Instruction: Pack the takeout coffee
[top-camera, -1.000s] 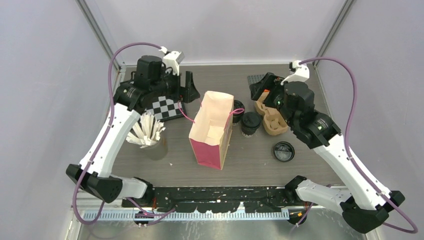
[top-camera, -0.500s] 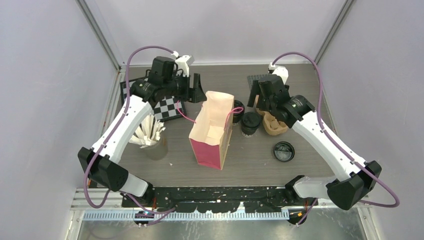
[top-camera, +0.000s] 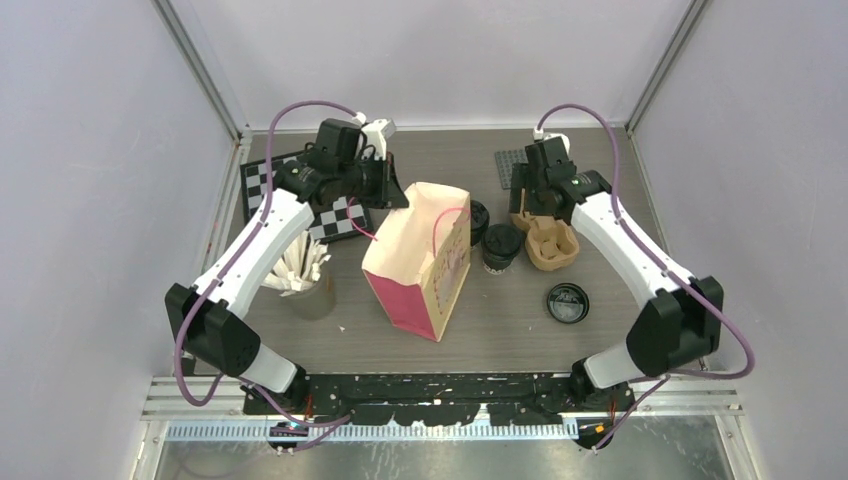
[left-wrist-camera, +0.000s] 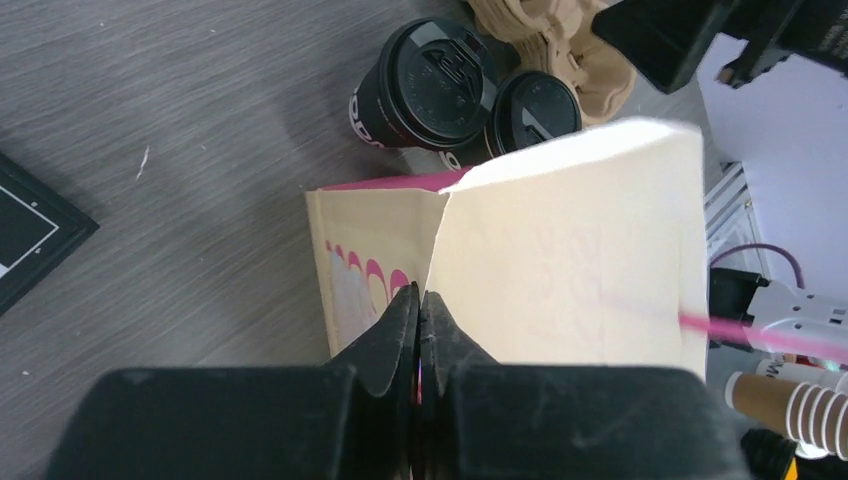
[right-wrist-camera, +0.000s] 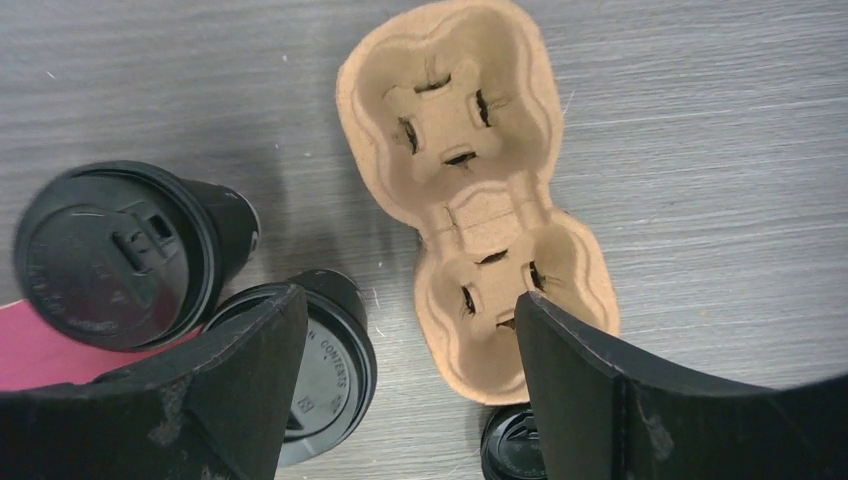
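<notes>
Left wrist view: your left gripper (left-wrist-camera: 418, 300) has its two black fingers pressed together on the upper edge of the paper bag (left-wrist-camera: 560, 250), pinching it at a fold where the pink outside meets the cream inside. Beyond the bag's far side stand the two coffee cups (left-wrist-camera: 425, 85) (left-wrist-camera: 535, 110), both capped with black lids, upright on the grey table (left-wrist-camera: 180, 150) and touching each other. In the right wrist view your right gripper (right-wrist-camera: 408, 298) hangs with its fingers spread wide and holding nothing, one finger above the nearer cup (right-wrist-camera: 320, 370), the other over the end of the brown cup carrier (right-wrist-camera: 470, 190), whose two wells are bare. The second cup (right-wrist-camera: 110, 255) sits just beside the first. From the top external view the bag (top-camera: 420, 260) leans with its mouth toward the left gripper (top-camera: 390, 190); the cups lie between bag and carrier (top-camera: 548, 245). A loose black lid (top-camera: 567, 302) rests nearer you, and a grey cup of white sticks (top-camera: 300, 275) stands well apart on the left.
</notes>
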